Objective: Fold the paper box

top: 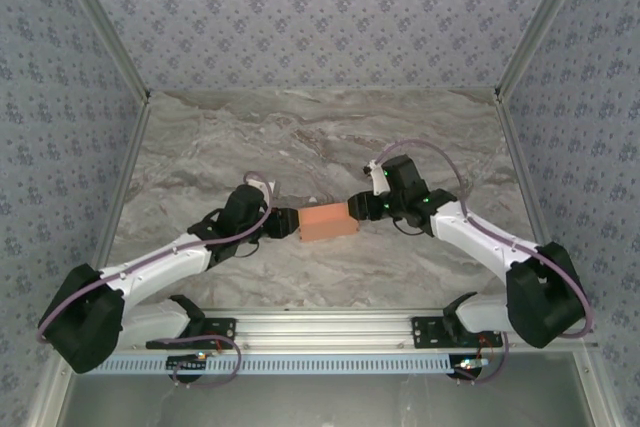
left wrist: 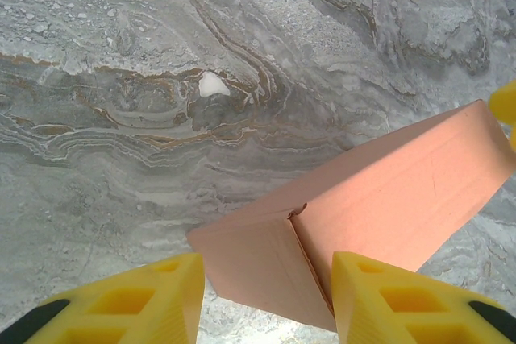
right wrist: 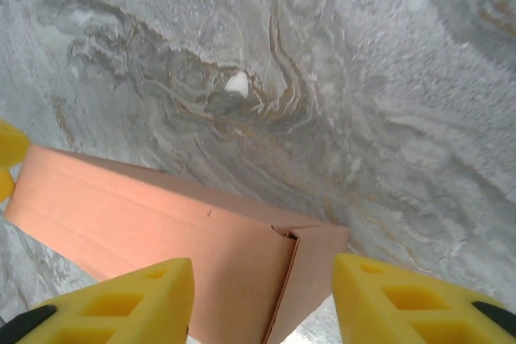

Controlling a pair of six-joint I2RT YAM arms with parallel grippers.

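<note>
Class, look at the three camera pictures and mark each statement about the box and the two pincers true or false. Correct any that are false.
1. The paper box is a flat, unfolded sheet. False: it is folded into a rectangular block.
2. The left pincer is at one end of the box and the right pincer is at the other. True.
3. The box sits against the far wall. False: it is near the middle of the marble table.
4. The pincer fingers are yellow. True.
</note>
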